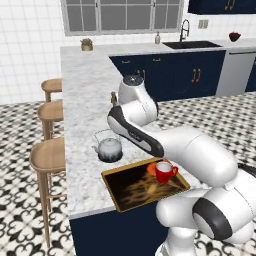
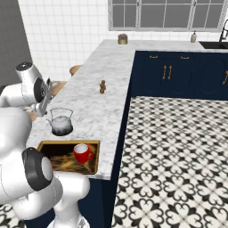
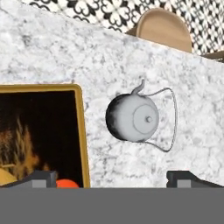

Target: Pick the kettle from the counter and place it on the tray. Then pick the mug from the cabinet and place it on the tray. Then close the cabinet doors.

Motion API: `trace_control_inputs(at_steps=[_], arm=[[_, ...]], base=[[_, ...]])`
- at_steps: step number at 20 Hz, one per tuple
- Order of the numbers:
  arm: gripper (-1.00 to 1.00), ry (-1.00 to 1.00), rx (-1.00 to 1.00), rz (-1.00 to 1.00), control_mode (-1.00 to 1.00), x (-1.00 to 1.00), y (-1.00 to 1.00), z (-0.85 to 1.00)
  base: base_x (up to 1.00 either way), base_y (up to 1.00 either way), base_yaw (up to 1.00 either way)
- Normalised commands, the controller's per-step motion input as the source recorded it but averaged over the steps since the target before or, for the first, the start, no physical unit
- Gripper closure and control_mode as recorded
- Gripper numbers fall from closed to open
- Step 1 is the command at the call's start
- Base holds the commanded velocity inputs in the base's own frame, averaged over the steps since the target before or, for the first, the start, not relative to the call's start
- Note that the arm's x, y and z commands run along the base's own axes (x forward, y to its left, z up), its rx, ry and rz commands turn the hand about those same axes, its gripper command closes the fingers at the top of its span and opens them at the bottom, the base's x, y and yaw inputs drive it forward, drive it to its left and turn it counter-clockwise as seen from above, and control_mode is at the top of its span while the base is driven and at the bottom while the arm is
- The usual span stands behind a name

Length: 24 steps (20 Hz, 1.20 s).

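The silver-grey kettle (image 1: 109, 149) (image 2: 61, 126) (image 3: 132, 117) stands upright on the marbled counter (image 1: 85, 100), just beyond the tray's far rim and apart from it. The gold-rimmed tray (image 1: 112, 187) (image 2: 67, 143) (image 3: 81, 131) lies at the counter's near end. On it stands the red mug (image 1: 163, 172) (image 2: 81, 153), out of sight in the hand view. My gripper (image 3: 113, 179) (image 2: 43, 110) hangs open above the kettle and looks down on it, with nothing between the fingers. The cabinet and its doors are out of view.
A small brown pepper mill (image 1: 113, 98) (image 2: 103, 86) stands farther along the counter. Wooden stools (image 1: 47, 155) (image 3: 164, 28) line the counter's outer edge. A potted plant (image 1: 87, 45) and the sink (image 1: 192, 45) are at the far end.
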Motion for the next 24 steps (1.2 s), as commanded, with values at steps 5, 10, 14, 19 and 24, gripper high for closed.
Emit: trace_control_inputs(at_steps=[5,10,14,19,24], arm=[[-1.0,-0.01,0.0,-0.36,-1.0,0.27,0.22,-0.08],[-1.0,-0.01,0.01,-0.34,-1.0,0.08,0.12,-0.03],[-1.0,-0.04,0.03,-0.08,-1.0,0.02,-0.01,-0.19],[-1.0,-0.04,0.05,-0.01,-1.0,0.04,-0.01,-0.22],[-1.0,-0.02,0.1,0.0,-1.0,0.17,-0.08,-0.25]], base=[[0.0,0.0,0.0],[0.0,0.0,0.0],[0.0,0.0,0.0],[0.0,0.0,0.0],[0.0,0.0,0.0]])
